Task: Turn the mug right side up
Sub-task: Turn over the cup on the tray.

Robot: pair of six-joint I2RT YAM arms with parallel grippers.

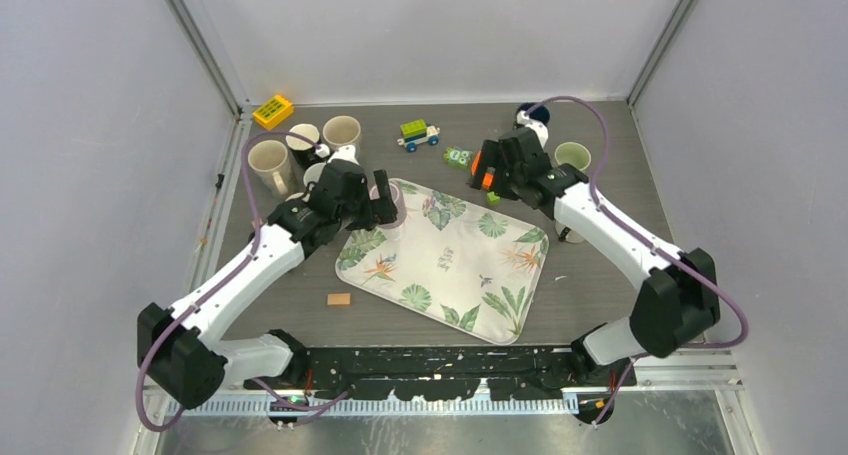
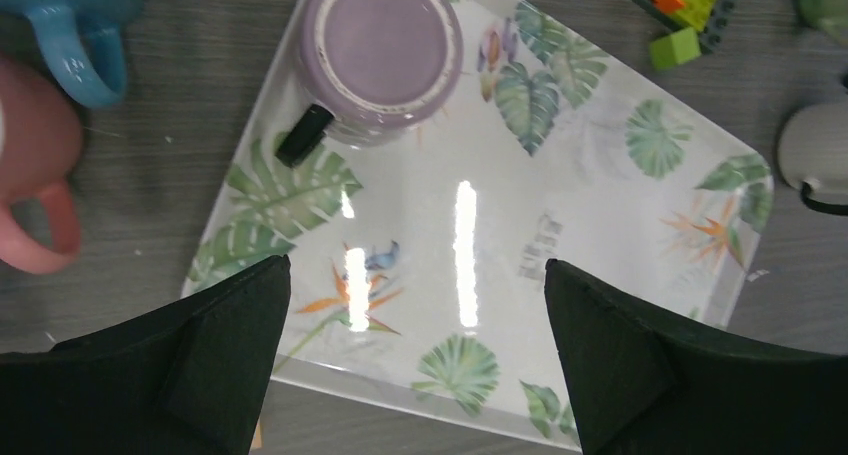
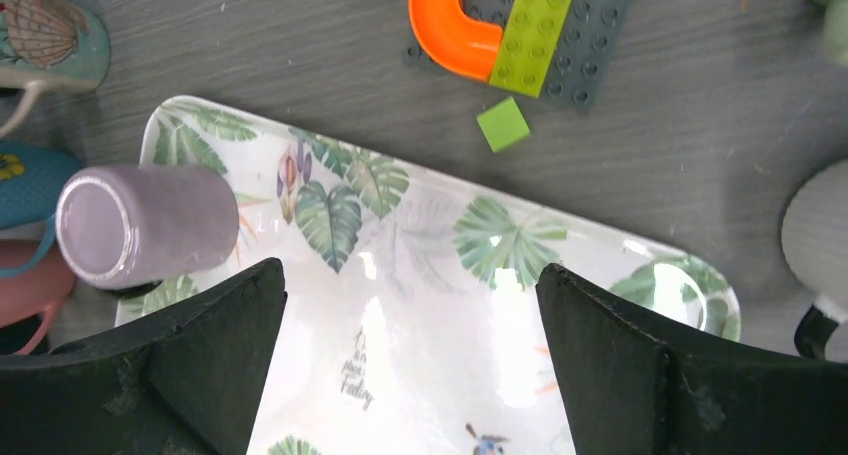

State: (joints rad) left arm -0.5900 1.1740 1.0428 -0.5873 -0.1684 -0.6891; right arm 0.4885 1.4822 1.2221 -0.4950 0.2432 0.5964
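A lilac mug (image 2: 383, 50) stands upside down, base up, on the far left corner of the leaf-patterned tray (image 2: 590, 205); its black handle (image 2: 303, 135) points toward the tray's left edge. My left gripper (image 2: 415, 315) is open and empty above the tray, just short of the mug. In the top view the left gripper (image 1: 385, 207) covers part of the mug (image 1: 396, 197). My right gripper (image 3: 410, 325) is open and empty over the tray's far side, with the mug (image 3: 140, 225) to its left. In the top view the right gripper (image 1: 492, 180) hovers by the tray's far right corner.
Several mugs stand at the back left (image 1: 270, 165), among them a blue one (image 2: 80, 25) and a pink one (image 2: 35, 165) beside the tray. A brick plate with an orange arch (image 3: 530, 35), a loose green brick (image 3: 503, 124), a toy car (image 1: 418, 135), a green mug (image 1: 572, 155) and a wooden block (image 1: 339, 299) lie around.
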